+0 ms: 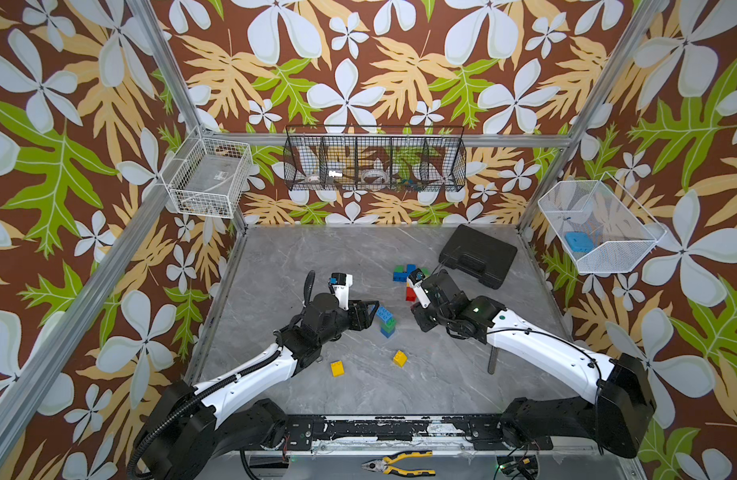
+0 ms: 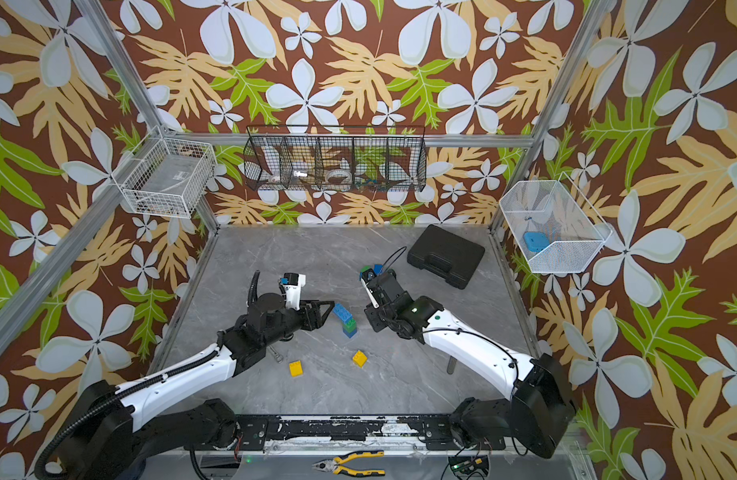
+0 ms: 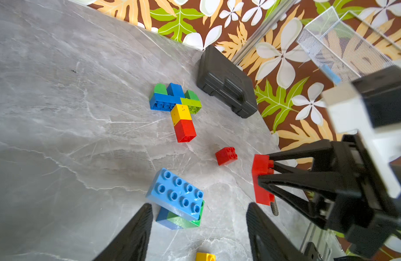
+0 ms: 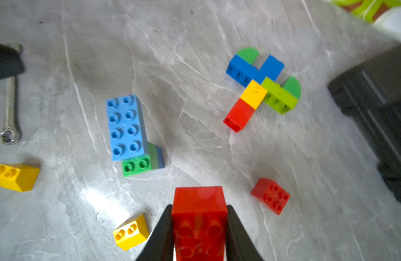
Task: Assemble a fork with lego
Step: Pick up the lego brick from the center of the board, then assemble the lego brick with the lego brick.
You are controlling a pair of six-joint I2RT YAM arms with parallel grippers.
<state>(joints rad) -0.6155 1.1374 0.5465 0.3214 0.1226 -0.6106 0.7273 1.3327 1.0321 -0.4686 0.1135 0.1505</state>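
A partly built lego piece [image 3: 175,106] lies flat at the back of the table. Its green, blue and lime bricks sit across a yellow and red stem [image 4: 247,106]. My right gripper [image 4: 199,210] is shut on a red brick [image 4: 199,201] and holds it well above the table. A loose red square brick [image 4: 270,195] lies beside it. My left gripper [image 3: 199,204] is open. A light-blue long brick [image 3: 177,192] stacked on green and blue ones [image 1: 387,326] stands just in front of it. Two yellow bricks [image 1: 337,368] [image 1: 399,358] lie nearer the front.
A black case [image 1: 477,255] sits at the back right, close to the built piece. A small wrench [image 4: 9,108] lies under my left arm, and a grey tool [image 1: 492,361] under my right. Wire baskets [image 1: 209,183] hang on the walls. Pliers [image 1: 400,463] lie beyond the front rail.
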